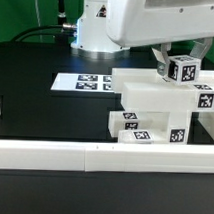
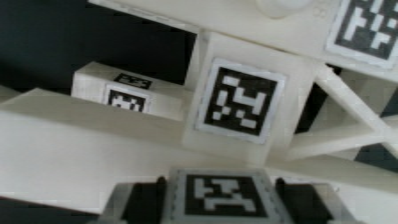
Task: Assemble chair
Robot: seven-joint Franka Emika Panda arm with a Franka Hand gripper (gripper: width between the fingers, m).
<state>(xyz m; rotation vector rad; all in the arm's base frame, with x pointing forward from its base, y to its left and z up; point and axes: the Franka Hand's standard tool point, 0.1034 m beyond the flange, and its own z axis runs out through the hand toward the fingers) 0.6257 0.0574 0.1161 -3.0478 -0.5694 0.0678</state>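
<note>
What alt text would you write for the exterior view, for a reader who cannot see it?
A white robot arm's gripper holds a small cube over stacked white chair parts on a black table; a marker board lies behind, a low white wall in front.

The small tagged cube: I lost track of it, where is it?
On the exterior view's right, the small cube sits between the fingers of the gripper, just above the stacked white chair panels.
</note>
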